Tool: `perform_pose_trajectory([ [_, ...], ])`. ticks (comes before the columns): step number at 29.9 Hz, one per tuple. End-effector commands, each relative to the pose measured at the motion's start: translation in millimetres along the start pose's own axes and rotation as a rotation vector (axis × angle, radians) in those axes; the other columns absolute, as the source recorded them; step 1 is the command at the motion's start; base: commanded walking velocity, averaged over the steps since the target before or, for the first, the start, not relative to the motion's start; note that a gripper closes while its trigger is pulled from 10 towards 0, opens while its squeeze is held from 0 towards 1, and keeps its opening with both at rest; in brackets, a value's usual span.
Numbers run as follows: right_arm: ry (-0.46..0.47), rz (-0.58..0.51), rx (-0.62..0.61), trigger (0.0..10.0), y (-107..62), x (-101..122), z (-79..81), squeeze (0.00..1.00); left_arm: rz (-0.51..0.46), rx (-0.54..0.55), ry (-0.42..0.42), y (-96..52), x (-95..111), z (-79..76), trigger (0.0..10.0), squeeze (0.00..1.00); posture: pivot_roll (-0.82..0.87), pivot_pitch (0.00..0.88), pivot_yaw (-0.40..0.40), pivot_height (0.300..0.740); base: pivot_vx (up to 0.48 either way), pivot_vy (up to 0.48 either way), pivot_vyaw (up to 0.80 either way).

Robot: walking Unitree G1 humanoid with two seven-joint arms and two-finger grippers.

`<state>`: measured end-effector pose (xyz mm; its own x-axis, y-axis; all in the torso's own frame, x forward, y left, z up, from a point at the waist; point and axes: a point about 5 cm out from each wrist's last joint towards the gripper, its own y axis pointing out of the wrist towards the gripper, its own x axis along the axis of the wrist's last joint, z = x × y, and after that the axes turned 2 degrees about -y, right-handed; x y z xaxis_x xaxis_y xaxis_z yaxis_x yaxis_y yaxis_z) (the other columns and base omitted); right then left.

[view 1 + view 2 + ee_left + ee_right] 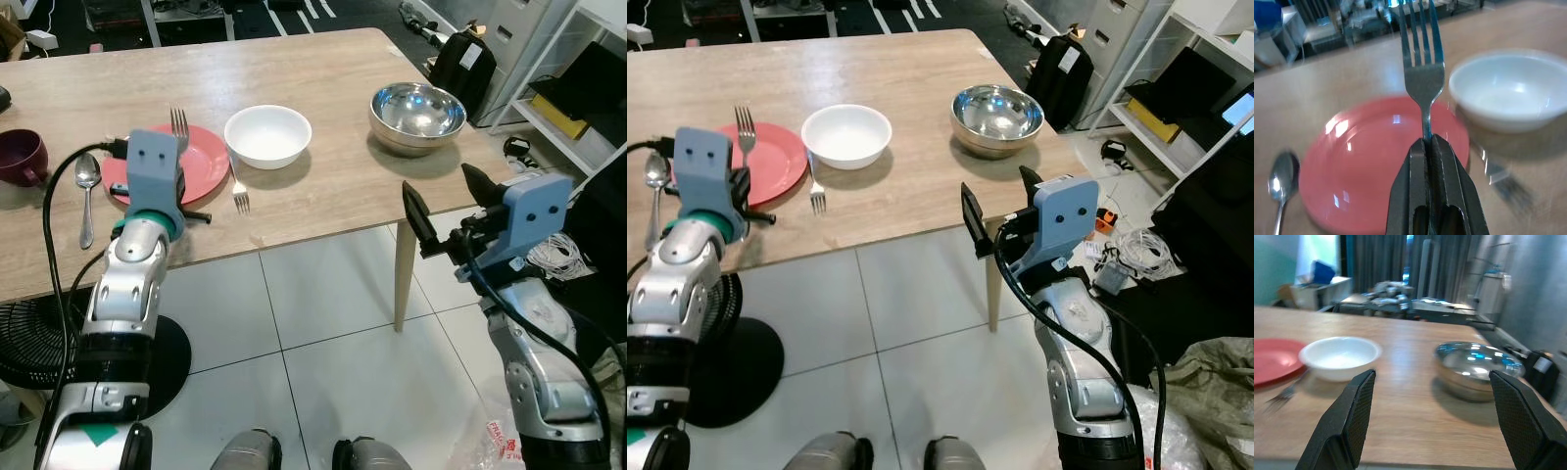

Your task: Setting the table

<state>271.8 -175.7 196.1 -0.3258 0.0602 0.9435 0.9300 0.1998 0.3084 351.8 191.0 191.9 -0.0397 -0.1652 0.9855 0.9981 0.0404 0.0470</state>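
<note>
left wrist view has the left gripper (pixel 1431 147) clenched on the handle of a fork (pixel 1422 73), tines pointing away, held just above the red plate (pixel 1361 161). by my reading the setting is partly laid: this fork is not yet placed, and its spot looks likely to be beside the plate.

from the head views, working outward from the near table edge: the right gripper (pixel 446 201) hangs off the wooden table (pixel 323 78) at about 4 o'clock from the plate, fingers spread wide and holding nothing. a second fork (pixel 238 186) already lies on the wood at the plate's 3 o'clock, between plate and white bowl (pixel 267 135). a spoon (pixel 86 191) lies at the plate's 9 o'clock, and a dark maroon mug (pixel 20 157) sits further out the same way. the steel bowl (pixel 416 113) stands at 3 o'clock, well apart from the setting.

containers: the white bowl and the steel bowl both look empty; the plate carries no food. the mug's inside cannot be made out.
</note>
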Motion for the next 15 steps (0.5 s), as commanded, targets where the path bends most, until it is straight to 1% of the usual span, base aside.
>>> perform_pose_trajectory([
  [1, 0.001, -0.002, -0.065, 10.0, -0.1, -0.8, -8.2, 0.00, -0.018, -0.015, 0.012, 0.8, 1.9, -1.9, 10.0, 0.00, 0.06, 0.000, 0.026, 0.740, 0.000, 0.000, 0.00],
  [2, 0.012, -0.023, -0.115, 10.0, 0.9, 2.5, -14.0, 0.00, -0.052, -0.034, 0.017, 1.5, 7.8, -5.9, 10.0, 0.00, 0.06, 0.000, 0.027, 0.740, 0.000, 0.000, 0.00],
  [3, 0.012, -0.023, -0.115, 10.0, 0.9, 2.5, -14.0, 0.00, -0.052, -0.034, 0.017, 1.5, 7.8, -5.9, 10.0, 0.00, 0.06, 0.000, 0.027, 0.740, 0.000, 0.000, 0.00],
  [5, 0.027, -0.055, -0.164, 10.0, 2.3, 8.4, -20.1, 0.00, -0.087, -0.070, 0.030, 1.9, 15.2, -12.8, 10.0, 0.00, 0.05, 0.000, 0.031, 0.740, 0.000, 0.000, 0.00],
  [7, 0.027, -0.055, -0.164, 10.0, 2.3, 8.4, -20.1, 0.00, -0.087, -0.070, 0.030, 1.9, 15.2, -12.8, 10.0, 0.00, 0.05, 0.000, 0.031, 0.740, 0.000, 0.000, 0.00],
  [8, 0.034, -0.086, -0.177, 10.0, 3.9, 15.4, -21.7, 0.00, -0.101, -0.097, 0.020, 1.9, 18.7, -18.6, 10.0, 0.00, 0.05, 0.000, 0.033, 0.740, 0.000, 0.000, 0.00],
  [9, 0.034, -0.086, -0.177, 10.0, 3.9, 15.4, -21.7, 0.00, -0.101, -0.097, 0.020, 1.9, 18.7, -18.6, 10.0, 0.00, 0.05, 0.000, 0.033, 0.740, 0.000, 0.000, 0.00],
  [12, 0.030, -0.128, -0.170, 10.0, 8.0, 26.0, -19.6, 0.00, -0.098, -0.134, -0.017, 3.0, 21.2, -29.5, 10.0, 0.00, 0.05, 0.000, 0.033, 0.740, 0.000, 0.000, 0.00],
  [15, 0.027, -0.126, -0.163, 10.0, 8.4, 25.8, -18.1, 0.00, -0.092, -0.125, -0.028, 3.6, 20.8, -29.9, 10.0, 0.00, 0.05, 0.000, 0.030, 0.740, 0.000, 0.000, 0.00],
])
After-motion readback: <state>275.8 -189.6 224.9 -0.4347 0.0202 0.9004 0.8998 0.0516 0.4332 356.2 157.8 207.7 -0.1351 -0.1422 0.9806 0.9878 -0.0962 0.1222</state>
